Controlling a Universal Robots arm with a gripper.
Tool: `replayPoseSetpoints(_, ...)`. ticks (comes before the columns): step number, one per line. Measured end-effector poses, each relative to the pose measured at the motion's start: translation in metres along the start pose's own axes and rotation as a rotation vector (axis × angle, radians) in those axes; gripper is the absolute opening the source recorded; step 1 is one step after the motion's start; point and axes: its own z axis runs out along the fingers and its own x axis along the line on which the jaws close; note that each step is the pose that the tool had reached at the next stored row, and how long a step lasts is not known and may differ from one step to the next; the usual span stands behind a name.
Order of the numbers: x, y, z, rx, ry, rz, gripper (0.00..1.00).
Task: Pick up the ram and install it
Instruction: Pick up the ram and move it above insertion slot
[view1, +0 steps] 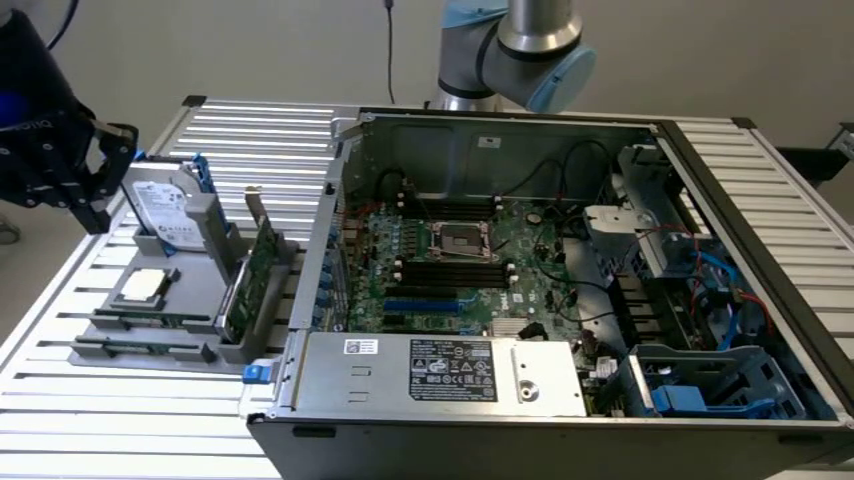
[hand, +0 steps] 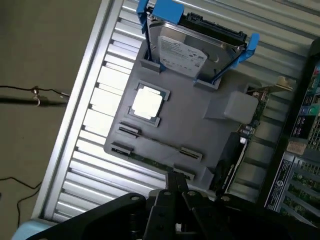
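Two ram sticks lie on edge in the grey holder on the slatted table, at the exterior view's left. One ram stick sits just behind the other ram stick. My gripper hangs above the table's outer edge, off the holder and well above it. Its black fingers are pressed together and hold nothing. In the wrist view the fingertips point toward the nearer stick. The motherboard's black slots lie inside the open computer case.
The holder also carries a hard drive in a blue bracket, a square silver processor and an upright green expansion card. Cables and drive cages crowd the case at the exterior view's right. The arm's base stands behind the case.
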Motion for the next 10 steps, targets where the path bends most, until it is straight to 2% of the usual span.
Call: replayPoseSetpoints(10,0.0,-0.0001,0.0011,0.0017,0.0084,-0.182,0.11)
